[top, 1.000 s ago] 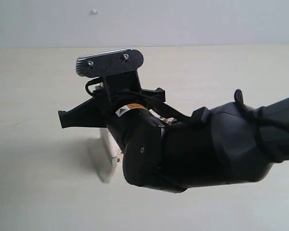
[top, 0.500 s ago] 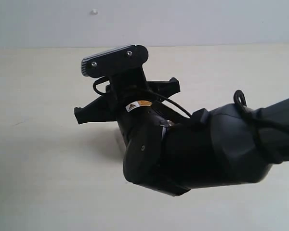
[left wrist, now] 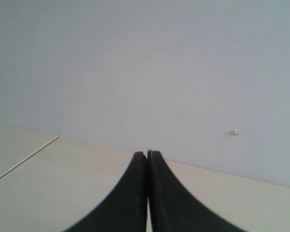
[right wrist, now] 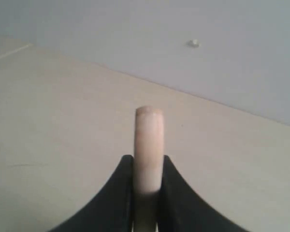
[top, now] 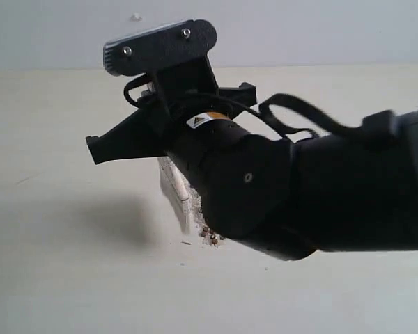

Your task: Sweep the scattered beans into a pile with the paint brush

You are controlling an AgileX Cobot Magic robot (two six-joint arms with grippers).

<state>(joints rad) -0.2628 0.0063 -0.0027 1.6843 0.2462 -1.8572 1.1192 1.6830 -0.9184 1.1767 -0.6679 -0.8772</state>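
Observation:
My right gripper (right wrist: 148, 159) is shut on the pale wooden handle of the paint brush (right wrist: 148, 135), whose rounded end sticks out past the fingertips. In the exterior view the big black right arm (top: 285, 195) hides most of the brush; only its whitish head (top: 175, 191) shows below the wrist, slanting down to the table. A small patch of brown beans (top: 210, 238) with whitish crumbs lies just beside the bristle tips, partly hidden by the arm. My left gripper (left wrist: 147, 153) is shut on nothing, above bare table, facing the wall.
The pale table (top: 56, 264) runs back to a grey wall (top: 299, 28) bearing a small white speck (top: 136, 17). A seam in the tabletop (left wrist: 24, 157) shows in the left wrist view.
The right wrist has lifted. The brush head, mostly hidden half a second ago, shows again, and beans have come into view beside its tip. Left gripper unchanged.

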